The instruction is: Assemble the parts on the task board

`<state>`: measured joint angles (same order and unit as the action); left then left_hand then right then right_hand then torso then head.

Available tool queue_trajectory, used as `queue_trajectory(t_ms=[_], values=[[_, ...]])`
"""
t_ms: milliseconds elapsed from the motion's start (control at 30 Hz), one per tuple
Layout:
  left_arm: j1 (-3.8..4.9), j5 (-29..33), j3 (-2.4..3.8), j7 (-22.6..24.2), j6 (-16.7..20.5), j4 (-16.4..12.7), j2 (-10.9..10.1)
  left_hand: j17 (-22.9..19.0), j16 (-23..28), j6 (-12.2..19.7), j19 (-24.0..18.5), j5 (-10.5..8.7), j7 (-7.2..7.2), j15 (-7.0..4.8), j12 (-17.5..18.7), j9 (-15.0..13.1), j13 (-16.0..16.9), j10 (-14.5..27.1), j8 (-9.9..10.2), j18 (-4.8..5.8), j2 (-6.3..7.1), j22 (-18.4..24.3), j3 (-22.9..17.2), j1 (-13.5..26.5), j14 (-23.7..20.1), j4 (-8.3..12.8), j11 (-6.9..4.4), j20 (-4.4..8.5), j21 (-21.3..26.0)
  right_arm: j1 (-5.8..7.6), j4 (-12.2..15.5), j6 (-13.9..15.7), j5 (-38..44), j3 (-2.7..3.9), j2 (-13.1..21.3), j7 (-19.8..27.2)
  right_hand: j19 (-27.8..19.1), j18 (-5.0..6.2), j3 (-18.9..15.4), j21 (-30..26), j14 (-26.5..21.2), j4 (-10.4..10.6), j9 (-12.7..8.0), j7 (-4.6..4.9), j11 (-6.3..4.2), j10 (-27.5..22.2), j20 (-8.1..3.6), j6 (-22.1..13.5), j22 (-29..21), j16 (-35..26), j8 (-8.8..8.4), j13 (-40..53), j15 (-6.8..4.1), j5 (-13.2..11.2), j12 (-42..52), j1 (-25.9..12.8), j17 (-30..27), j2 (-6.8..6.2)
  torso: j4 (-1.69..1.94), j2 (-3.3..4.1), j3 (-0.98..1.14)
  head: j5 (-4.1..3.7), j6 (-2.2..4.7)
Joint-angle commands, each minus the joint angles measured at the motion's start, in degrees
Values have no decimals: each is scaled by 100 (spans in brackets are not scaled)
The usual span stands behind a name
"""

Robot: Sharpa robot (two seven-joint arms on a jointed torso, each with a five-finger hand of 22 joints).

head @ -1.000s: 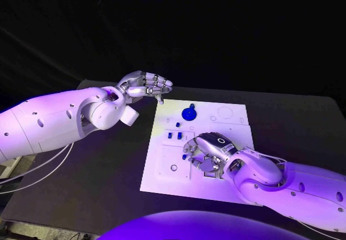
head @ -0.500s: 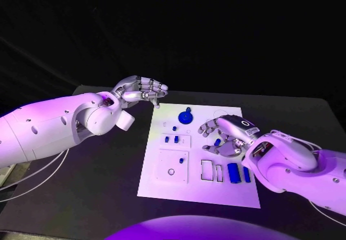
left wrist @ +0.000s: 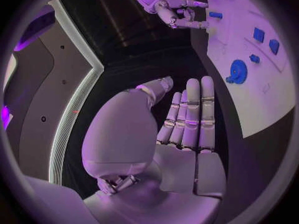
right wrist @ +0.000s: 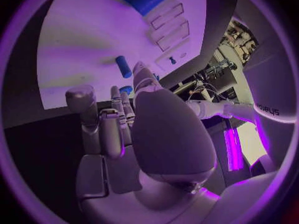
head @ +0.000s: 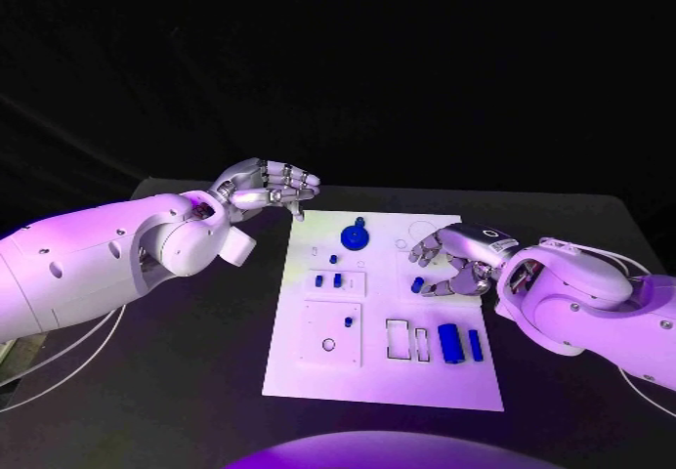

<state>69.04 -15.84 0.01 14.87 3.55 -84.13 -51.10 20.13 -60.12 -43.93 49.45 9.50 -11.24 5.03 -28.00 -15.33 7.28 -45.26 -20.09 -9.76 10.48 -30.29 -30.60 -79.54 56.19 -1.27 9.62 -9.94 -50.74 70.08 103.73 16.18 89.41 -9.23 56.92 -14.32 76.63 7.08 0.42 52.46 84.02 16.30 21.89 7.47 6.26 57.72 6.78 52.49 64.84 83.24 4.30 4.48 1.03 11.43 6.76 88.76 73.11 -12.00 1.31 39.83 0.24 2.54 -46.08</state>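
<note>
Two bulky white arms, smooth rounded shells dotted with small dark screw holes. Pale cables loop under left arm. Silver segmented fingers. Black ring mark on right hand.

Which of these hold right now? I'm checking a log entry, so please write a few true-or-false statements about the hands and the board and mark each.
1. The left hand hovers off the far left corner of the board. True.
2. The right hand pinches a small blue part. True.
3. The round blue part lies at the board's near edge. False: it sits near the far edge.
4. The left hand holds a blue part. False: it holds nothing.
5. Two long blue parts lie on the board's near right area. True.
</note>
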Motion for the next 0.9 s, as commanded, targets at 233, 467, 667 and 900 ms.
queue_trajectory(t_ms=[233, 467, 667, 900], values=[[2, -6, 3, 49, -88, -4, 5, -8, 21, 50, -22, -1, -208, -9, -49, 4, -1, 40, -50, -72, -23, 9, 41, -31, -39, 3, 2, -8, 26, -104, -114, -444, 304, -11, -129, -81, 36, 36, 104, 13, 269, 23, 4, 71, -63, 193, -18, 189, 28, 35, 81, -16, -14, -22, 205, 126, 44, 182, -2, 5, 3, 27, -12], [2, -6, 2, 40, -84, -8, -7, -8, 20, 51, -23, -1, -209, -9, -54, 3, 0, 43, -55, -73, -27, 10, 42, -30, -40, 0, 2, -9, 27, -147, -190, -307, 246, -13, -228, -62, 128, 5, 523, 146, 296, 32, -49, 93, -118, 563, -70, 435, 128, 88, 133, -47, -67, -322, 269, 182, 132, 419, -1, 9, 4, 49, -32], [2, -6, 2, 24, -87, -10, -10, -7, 18, 52, -23, -1, -210, -8, -58, 3, 0, 45, -58, -73, -31, 10, 43, -28, -40, -3, 3, -10, 28, -160, -222, -284, 222, -13, -264, -65, 184, -16, 821, 259, 317, 37, -85, 76, -152, 835, -95, 622, 216, 136, 169, -58, -92, -322, 218, 114, 220, 448, -9, 3, 1, 55, -44], [2, -6, 2, 13, -86, -9, -12, -7, 18, 52, -23, -1, -210, -8, -58, 3, 0, 45, -58, -73, -31, 10, 43, -28, -40, -3, 3, -10, 28, -186, -259, -225, 230, -13, -311, -88, 213, -27, 1225, 321, 329, 30, -96, 46, -190, 1050, -122, 848, 275, 170, 237, -52, -127, -344, 141, 60, 280, 527, -6, 2, 4, 61, -54]])
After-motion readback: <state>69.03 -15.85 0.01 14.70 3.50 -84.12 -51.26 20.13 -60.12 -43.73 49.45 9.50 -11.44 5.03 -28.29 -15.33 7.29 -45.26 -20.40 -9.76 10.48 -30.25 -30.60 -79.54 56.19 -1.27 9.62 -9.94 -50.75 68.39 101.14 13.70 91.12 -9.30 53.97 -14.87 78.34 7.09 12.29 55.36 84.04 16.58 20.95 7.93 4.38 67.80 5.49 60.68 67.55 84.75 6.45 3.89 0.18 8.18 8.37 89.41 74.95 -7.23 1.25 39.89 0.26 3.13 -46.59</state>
